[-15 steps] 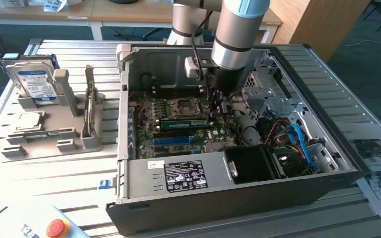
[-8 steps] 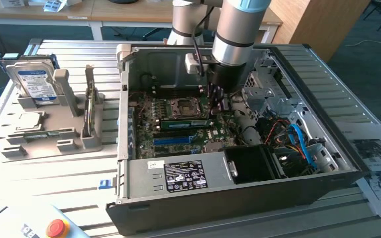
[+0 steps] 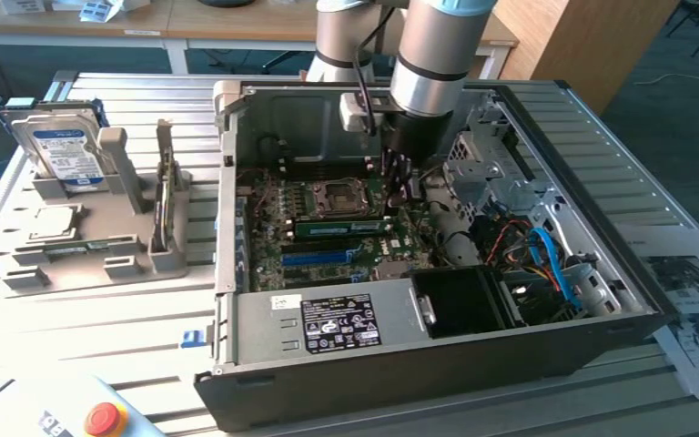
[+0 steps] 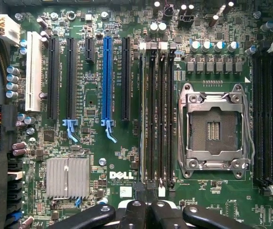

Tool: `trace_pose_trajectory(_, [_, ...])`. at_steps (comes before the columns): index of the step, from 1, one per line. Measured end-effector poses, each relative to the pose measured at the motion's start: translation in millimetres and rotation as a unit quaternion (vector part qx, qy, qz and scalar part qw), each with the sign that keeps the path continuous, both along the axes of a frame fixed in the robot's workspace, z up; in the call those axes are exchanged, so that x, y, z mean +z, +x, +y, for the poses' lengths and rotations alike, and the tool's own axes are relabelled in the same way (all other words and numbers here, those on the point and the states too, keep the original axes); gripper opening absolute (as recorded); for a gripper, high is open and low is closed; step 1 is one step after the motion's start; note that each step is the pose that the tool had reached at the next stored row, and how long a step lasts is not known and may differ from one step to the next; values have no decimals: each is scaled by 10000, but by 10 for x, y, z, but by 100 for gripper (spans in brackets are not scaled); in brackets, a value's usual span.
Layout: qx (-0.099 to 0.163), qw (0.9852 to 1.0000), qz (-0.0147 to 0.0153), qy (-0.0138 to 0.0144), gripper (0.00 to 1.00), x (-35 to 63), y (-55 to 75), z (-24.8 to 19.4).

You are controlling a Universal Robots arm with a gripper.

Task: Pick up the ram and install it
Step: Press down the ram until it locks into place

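Slatted metal table (image 3: 106, 337), open computer case (image 3: 447, 364), grey parts holder (image 3: 95, 246), printed sheets (image 3: 695, 282)

And here's the long, narrow green circuit-board ram stick (image 3: 339, 228), down inside the open computer case on the motherboard. It stands on its long edge, flat face towards the exterior view, and runs across the board just beside the square silver processor socket, among the black memory slots. A paler strip shows along its face. From the wrist view it is seen edge-on (image 4: 146, 119), a thin line running the length of the outermost slot of that bank. Whether it is fully seated cannot be told.
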State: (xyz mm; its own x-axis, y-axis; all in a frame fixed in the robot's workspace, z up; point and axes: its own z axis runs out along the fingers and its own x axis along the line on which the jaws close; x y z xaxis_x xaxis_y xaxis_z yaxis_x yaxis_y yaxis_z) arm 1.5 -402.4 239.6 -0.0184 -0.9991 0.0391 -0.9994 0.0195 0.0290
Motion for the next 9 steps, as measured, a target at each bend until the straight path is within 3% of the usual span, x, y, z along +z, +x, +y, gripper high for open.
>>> trace_pose_trajectory(5, [1, 10000, 1, -3, 10, 0, -14, -1])
trace_pose_trajectory(9, [-1, 10000, -1, -1, 10, -8, -120, 1])
